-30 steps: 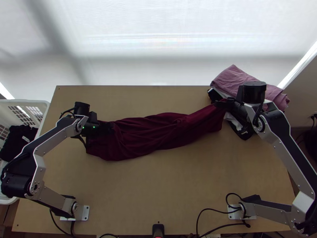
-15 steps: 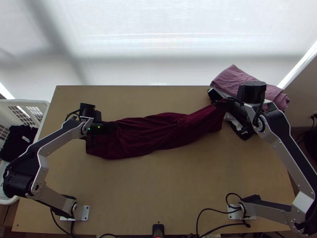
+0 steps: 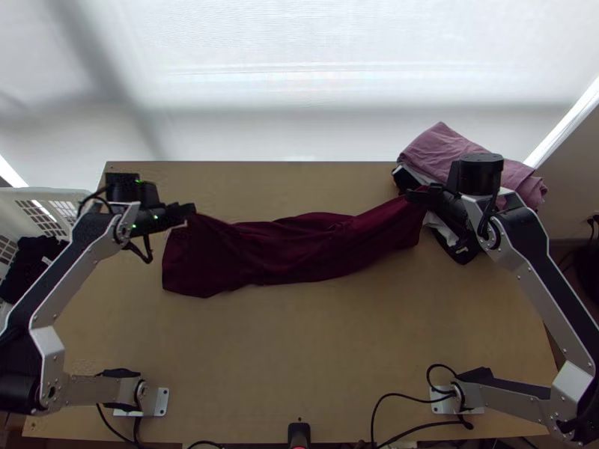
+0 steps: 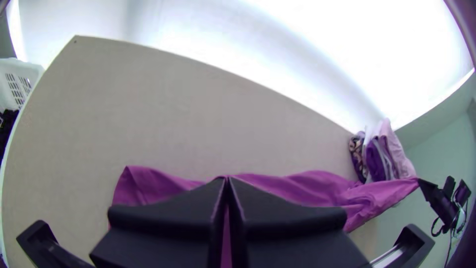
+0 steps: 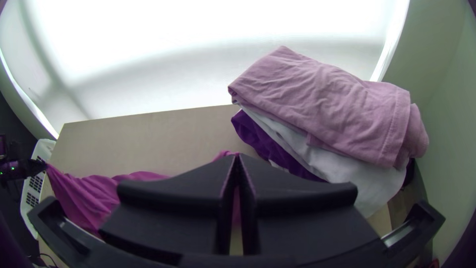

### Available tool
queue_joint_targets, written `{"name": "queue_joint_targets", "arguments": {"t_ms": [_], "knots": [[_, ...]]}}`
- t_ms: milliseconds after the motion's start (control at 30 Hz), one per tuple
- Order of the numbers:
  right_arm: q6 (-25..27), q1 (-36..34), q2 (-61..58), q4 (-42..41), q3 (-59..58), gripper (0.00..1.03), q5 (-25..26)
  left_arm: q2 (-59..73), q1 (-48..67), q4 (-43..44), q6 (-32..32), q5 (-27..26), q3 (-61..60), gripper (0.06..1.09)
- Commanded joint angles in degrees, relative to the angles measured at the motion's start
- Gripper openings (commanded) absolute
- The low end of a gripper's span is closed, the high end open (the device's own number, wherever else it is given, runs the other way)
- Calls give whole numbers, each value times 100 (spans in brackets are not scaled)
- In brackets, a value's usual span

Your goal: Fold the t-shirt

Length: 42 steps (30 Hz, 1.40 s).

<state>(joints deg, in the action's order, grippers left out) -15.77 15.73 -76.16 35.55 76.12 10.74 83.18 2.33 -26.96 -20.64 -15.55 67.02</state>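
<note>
In the top view the dark red t-shirt (image 3: 299, 249) lies bunched in a long strip across the table, both ends raised. My left gripper (image 3: 190, 212) is shut on its left end near the upper corner; the wider part below hangs loose. My right gripper (image 3: 413, 196) is shut on the right end, beside the clothes pile. In the left wrist view the gripper (image 4: 226, 179) has its fingers together over the magenta-looking shirt (image 4: 317, 187). The right wrist view has the gripper (image 5: 238, 156) closed with a bit of shirt (image 5: 225, 154) at its tips.
A stack of folded clothes, pink cloth (image 3: 442, 153) on top, stands at the table's far right corner beneath my right gripper. A white basket (image 3: 75, 196) holding dark cloth (image 3: 30, 254) stands off the left edge. Bare tabletop (image 3: 299, 344) stretches between the arm bases.
My left gripper has moved left and somewhat up the picture, drawing the shirt's upper left corner along; the left end now looks more stretched. The right arm has kept still.
</note>
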Motion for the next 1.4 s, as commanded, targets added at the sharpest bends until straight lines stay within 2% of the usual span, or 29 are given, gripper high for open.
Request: {"name": "queue_joint_targets", "arguments": {"t_ms": [0,200,367,600,800,933,1033,1133,1367], "knots": [[48,18,110,-101,-18,3,77,-223,-22,-152,-150,26,250,10],[56,-96,66,-285,202,3,121,-284,-189,-222,-484,140,874,10],[232,-509,-277,-479,966,3,174,-293,-453,-354,-669,210,1832,10],[909,-729,-584,-1674,1898,3,174,-416,-901,-11,-731,465,2834,10],[1111,-667,-672,-2588,2496,3,77,-689,-1261,525,-713,843,3317,10],[1120,-641,-584,-3203,2759,3,42,-926,-1384,780,-449,1037,3581,10],[1120,-632,-540,-3529,3006,3,42,-1155,-1375,1307,-124,1335,3581,10],[1120,-641,-523,-3581,3348,3,42,-1313,-1340,1747,192,1564,3625,10],[1138,-650,-303,-3766,4192,3,42,-1506,-1296,1993,245,1889,4117,9]]}}
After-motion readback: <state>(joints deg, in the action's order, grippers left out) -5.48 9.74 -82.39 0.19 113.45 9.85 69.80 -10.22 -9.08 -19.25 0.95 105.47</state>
